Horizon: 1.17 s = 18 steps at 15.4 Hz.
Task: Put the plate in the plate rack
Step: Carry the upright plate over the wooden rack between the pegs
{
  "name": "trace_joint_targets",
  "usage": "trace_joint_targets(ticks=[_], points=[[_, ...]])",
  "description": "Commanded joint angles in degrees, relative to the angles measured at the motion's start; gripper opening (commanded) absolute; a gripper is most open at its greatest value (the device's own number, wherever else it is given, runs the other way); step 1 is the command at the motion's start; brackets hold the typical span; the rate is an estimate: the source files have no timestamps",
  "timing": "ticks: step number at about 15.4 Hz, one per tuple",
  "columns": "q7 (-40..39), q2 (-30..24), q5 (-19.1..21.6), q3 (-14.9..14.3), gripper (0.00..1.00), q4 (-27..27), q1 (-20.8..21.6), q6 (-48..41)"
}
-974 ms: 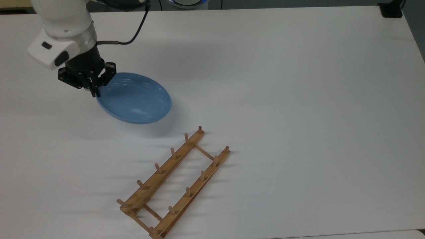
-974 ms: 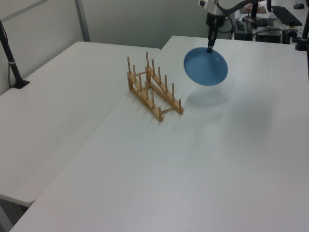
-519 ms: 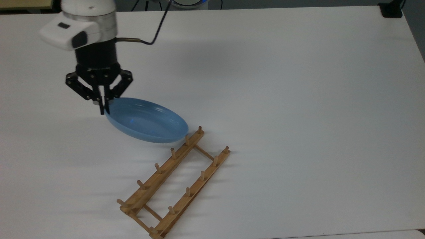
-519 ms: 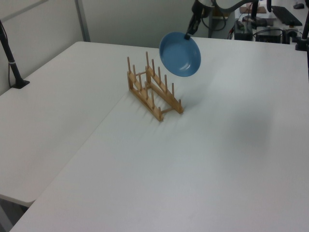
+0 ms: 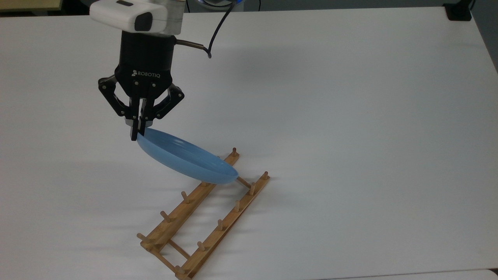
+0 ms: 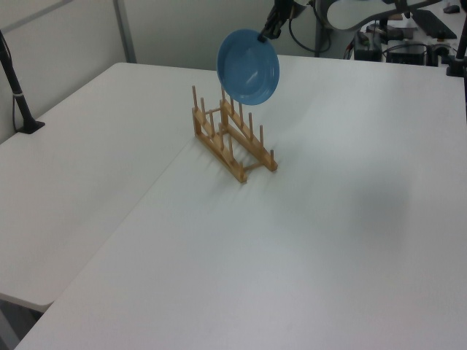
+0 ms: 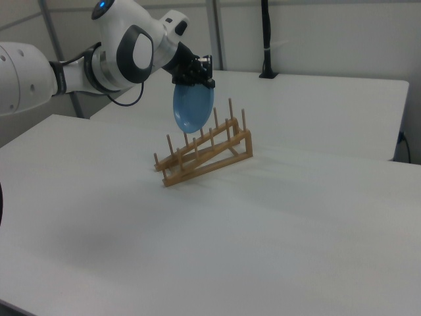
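Tabletop first: big white matte table (image 5: 350, 116), and in the left view a second white table (image 6: 80, 146) butts up against it along a seam. The white Franka arm (image 7: 99, 59) reaches in from the right view's left, with a black cable (image 5: 218, 31) looping off the wrist in the top view.

Next down in size is the light-brown wooden plate rack (image 5: 204, 217) (image 6: 232, 138) (image 7: 204, 155), two long rails joined by thin crossbars, short upright pegs along each rail. It sits on the table at a diagonal in the top view, and in the right view one end is clearly higher than the other.

Then the round, glossy light-blue plate (image 5: 186, 161) (image 6: 248, 67) (image 7: 193, 105). It's up in the air, tilted steeply so it's nearly on edge, hanging from its top rim. In the top view its lower edge overlaps the far end of the rack, near the last pegs. Whether it actually touches the wood is hard to call; in the left and right views it looks just above the pegs.

Smallest bit: the black Robotiq two-finger gripper (image 5: 137, 130) (image 6: 271, 29) (image 7: 195, 78), pointing down, fingers pinched nearly together with the plate's upper rim clamped between them.

A black post (image 6: 18, 95) stands on the far table in the left view.
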Motion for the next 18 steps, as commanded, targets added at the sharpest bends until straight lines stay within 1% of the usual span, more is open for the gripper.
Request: trace_joint_targets(ticks=[1, 4, 5, 7, 8, 9, 13, 15, 18], points=[[8.6, -0.9, -9.6, -0.4, 0.00, -1.5, 2.1, 2.2], [14.7, -0.5, -16.3, -0.7, 0.00, -1.7, 3.5, 2.7], [15.9, -0.2, -17.3, -1.2, 0.00, -1.9, 4.9, 2.7], [18.0, 1.1, -18.1, -3.9, 0.00, -1.8, 8.6, 2.7], [18.8, 1.6, -19.4, -4.7, 0.00, -1.8, 9.6, 2.7], [20.4, 2.2, -21.5, -4.7, 0.00, -1.8, 9.8, 2.7], [24.7, 3.9, -27.2, -5.2, 0.00, -1.8, 11.1, 2.7], [26.7, 4.1, -29.5, -5.2, 0.00, -1.8, 11.1, 2.6], [28.6, 4.8, -31.8, -5.2, 0.00, -2.2, 12.0, 2.6]])
